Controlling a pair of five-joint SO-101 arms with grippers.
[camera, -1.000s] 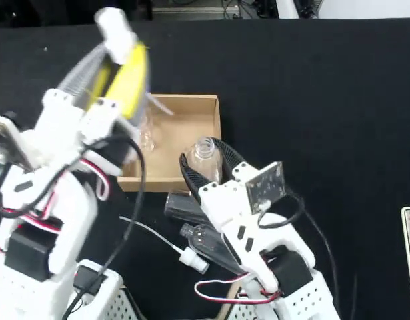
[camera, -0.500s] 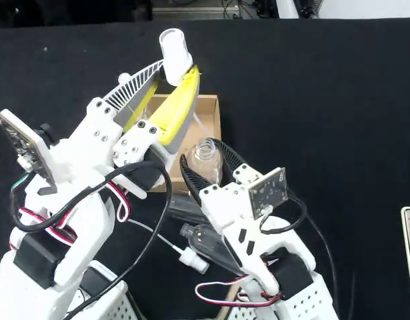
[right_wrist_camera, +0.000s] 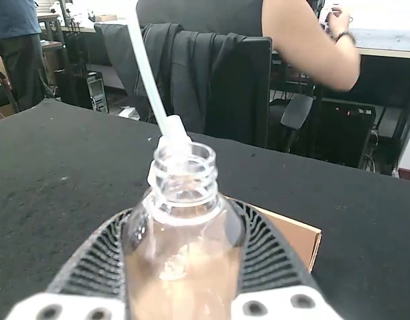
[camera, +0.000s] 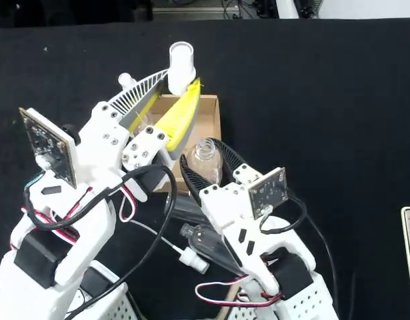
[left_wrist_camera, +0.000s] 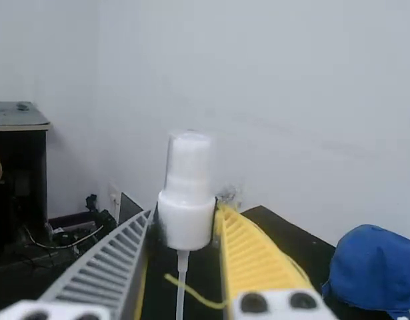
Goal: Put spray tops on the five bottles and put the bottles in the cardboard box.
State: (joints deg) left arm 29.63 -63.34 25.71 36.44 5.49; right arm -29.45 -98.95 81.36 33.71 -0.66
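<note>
Left tool (camera: 180, 83), clamped on white plastic spray top (camera: 181, 63): swung in close to clear bottle (camera: 205, 155) your right tool (camera: 206, 160) grips; seat it next.

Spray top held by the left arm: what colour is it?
The spray top is white all over, seen best in the left wrist view.

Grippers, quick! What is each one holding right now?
Left gripper: shut on the spray top.
Right gripper: shut on an uncapped bottle.

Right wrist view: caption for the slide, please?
Right gripper holds an uncapped clear bottle, a white dip tube slanting toward its mouth.
</note>
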